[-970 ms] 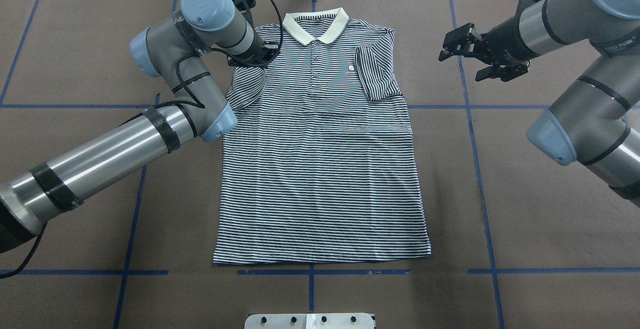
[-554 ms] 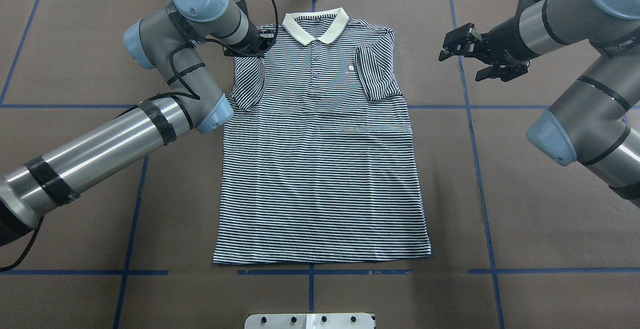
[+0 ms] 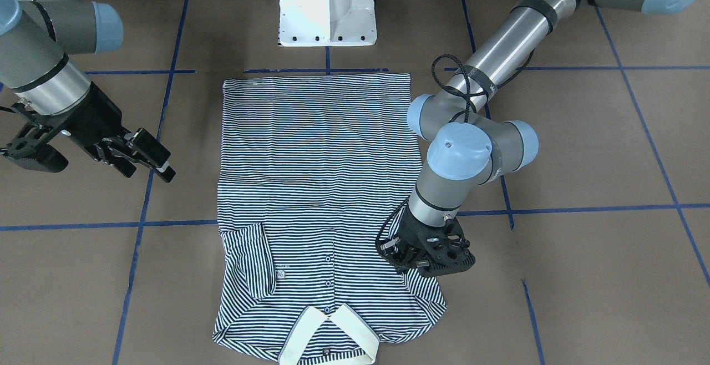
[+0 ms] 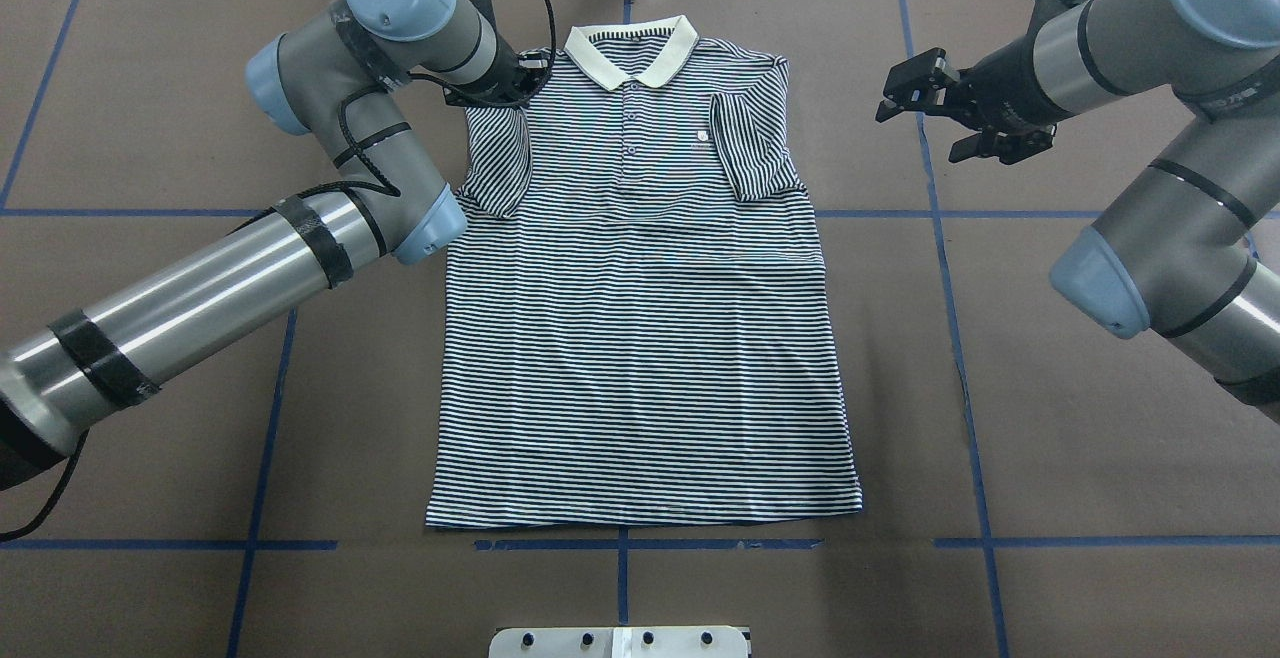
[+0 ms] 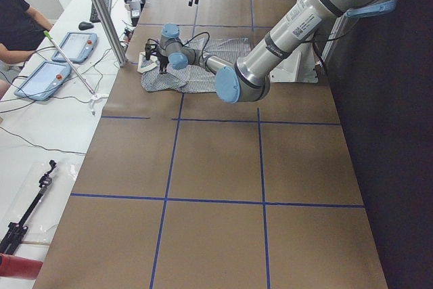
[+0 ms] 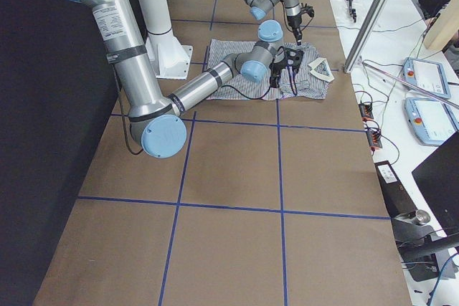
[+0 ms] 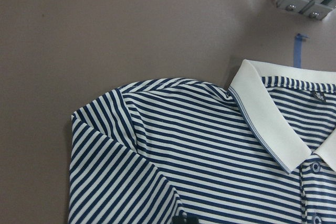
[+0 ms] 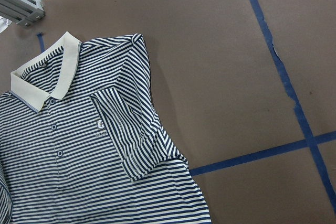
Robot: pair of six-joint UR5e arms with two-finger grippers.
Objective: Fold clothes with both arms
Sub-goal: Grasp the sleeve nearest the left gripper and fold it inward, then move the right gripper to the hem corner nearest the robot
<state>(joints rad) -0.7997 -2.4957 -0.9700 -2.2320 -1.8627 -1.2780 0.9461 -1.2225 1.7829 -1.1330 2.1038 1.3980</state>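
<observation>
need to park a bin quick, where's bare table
Brown table between the navy-and-white striped polo shirt and the grey right arm; also past the hem. Crowded at the shoulder under the black left end effector.

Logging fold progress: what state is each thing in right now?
polo shirt: flat, front up, body unfolded
sleeve on robot's left: folded inward over the front
sleeve on robot's right: folded inward over the front
left gripper: at the shirt's shoulder, open or shut unclear
right gripper: open, empty, off the shirt

Thin navy-and-white striped polo shirt (image 4: 640,338) with plain cream collar (image 4: 632,50); brown paper-covered table (image 4: 1050,438) crossed by blue tape lines (image 4: 1000,213)
</observation>
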